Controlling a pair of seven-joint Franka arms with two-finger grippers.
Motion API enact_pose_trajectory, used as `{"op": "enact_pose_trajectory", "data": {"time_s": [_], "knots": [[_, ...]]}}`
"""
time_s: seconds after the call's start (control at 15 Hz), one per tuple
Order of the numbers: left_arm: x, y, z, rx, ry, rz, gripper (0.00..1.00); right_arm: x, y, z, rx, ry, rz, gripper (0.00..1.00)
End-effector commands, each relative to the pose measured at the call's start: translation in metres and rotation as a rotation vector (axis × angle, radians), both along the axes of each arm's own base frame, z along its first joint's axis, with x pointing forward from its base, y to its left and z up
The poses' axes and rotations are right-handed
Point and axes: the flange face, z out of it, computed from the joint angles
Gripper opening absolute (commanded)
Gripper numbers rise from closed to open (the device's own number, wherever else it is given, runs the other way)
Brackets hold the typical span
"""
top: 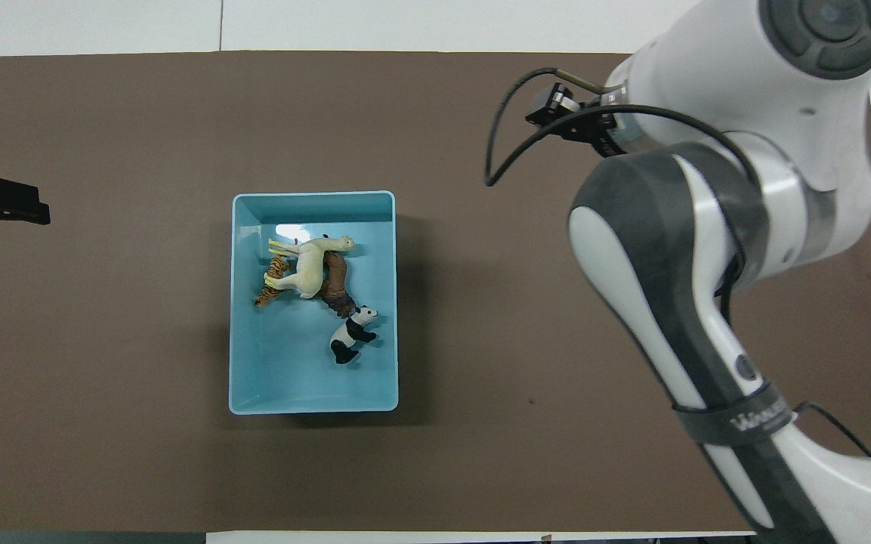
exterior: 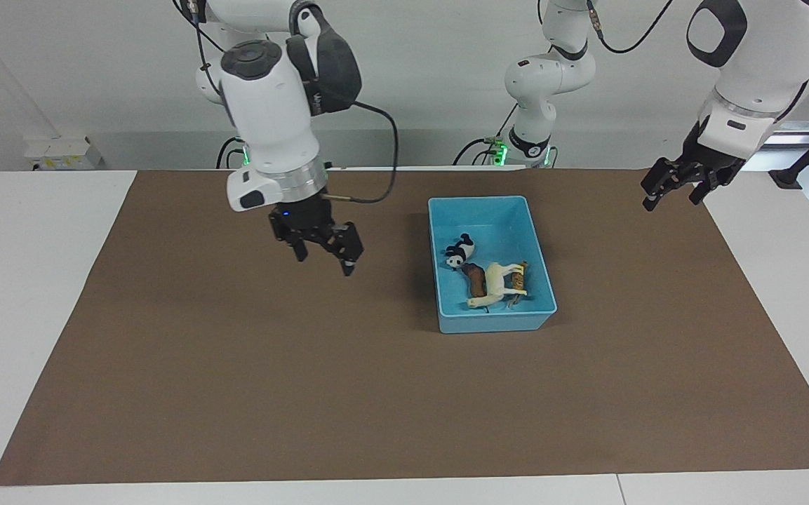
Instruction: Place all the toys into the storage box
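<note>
Your two glossy white arms, dark grey joint caps, looping black cables, black right claw (exterior: 321,251), black left claw (exterior: 678,188), green-lit bases.

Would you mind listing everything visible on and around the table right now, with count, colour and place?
storage box: one, light blue, on the mat toward the left arm's end of the table
horse: one, cream-white, in the box, lying across the tiger and lion
tiger: one, orange striped, in the box, partly under the horse
lion: one, brown, in the box, partly under the horse
panda: one, black-and-white, in the box, nearer to the robots than the other three
mat: one, brown, covering the table
table: one, white
right gripper: open, empty, over bare mat
left gripper: open, empty, waiting over the mat's edge
</note>
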Motion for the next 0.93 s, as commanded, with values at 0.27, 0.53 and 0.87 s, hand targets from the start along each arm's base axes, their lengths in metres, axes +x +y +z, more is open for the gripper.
{"op": "enact_pose_trajectory", "data": {"time_s": [0.27,0.53,0.87], "knots": [[-0.003,0.003,-0.003,-0.01,-0.016,0.015,1.0,0.003,-0.203,0.02,-0.169,0.014,0.399,1.0],[-0.002,0.003,-0.003,-0.01,-0.016,0.015,1.0,-0.032,-0.243,0.049,-0.112,0.085,0.361,1.0],[-0.004,-0.003,0.008,-0.012,0.009,0.002,1.0,-0.095,-0.275,0.093,-0.031,0.186,0.333,1.0]]}}
